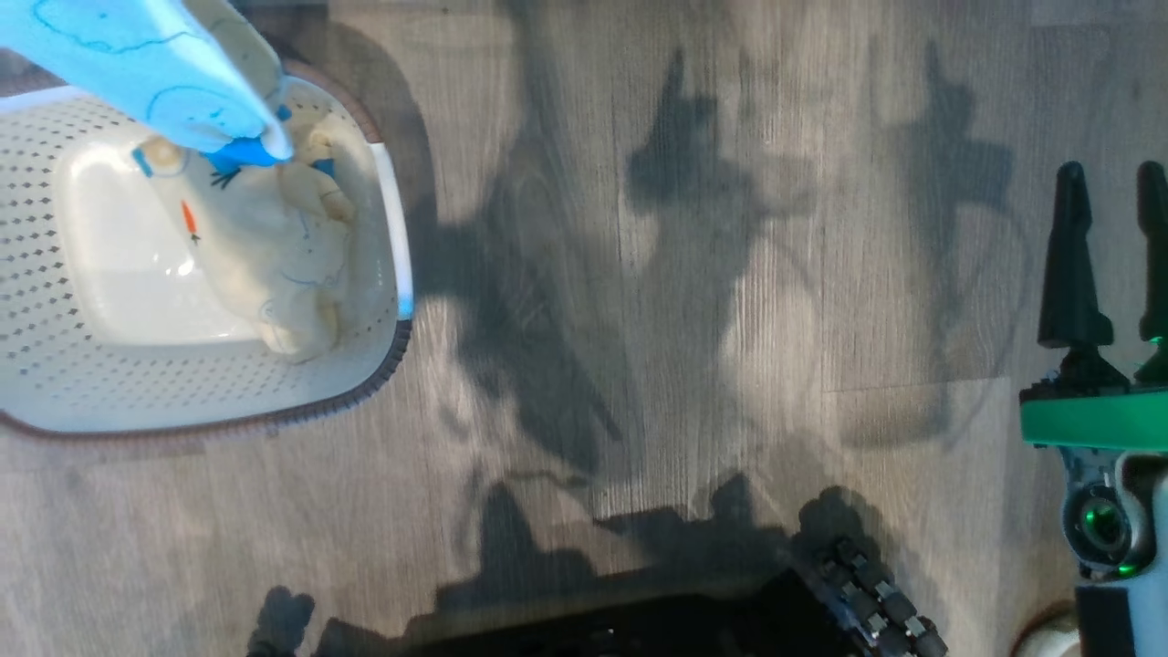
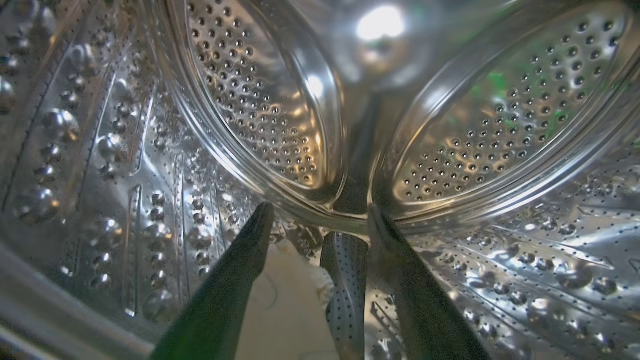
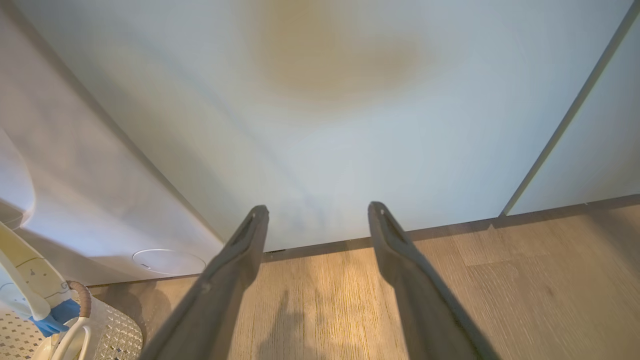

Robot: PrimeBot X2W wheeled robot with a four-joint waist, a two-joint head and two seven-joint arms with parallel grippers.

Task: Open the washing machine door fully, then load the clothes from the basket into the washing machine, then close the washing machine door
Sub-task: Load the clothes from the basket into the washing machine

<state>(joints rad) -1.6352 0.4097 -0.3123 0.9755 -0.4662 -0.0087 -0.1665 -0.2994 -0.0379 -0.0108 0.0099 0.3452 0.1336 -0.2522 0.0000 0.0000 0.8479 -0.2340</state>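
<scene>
Clothes [image 1: 155, 64] diagonally up-left from basket [image 1: 182, 392]

Cream perforated basket [image 1: 55, 365] with brown rim and white side handle, standing on the wood floor [image 1: 684, 274] at the head view's upper left. Inside, against its right wall, crumpled pale yellow garment [image 1: 274, 265] with faint print. Above it, pale sleeve-like piece [image 1: 155, 64] ending in a blue cuff [image 1: 246, 151], slanting up out of frame. White washing machine [image 3: 100, 200] front just beside the basket, round white flap [image 3: 169, 261] low down. Within its shiny steel drum [image 2: 250, 100], pale fabric [image 2: 285, 310] lying on the bottom
</scene>
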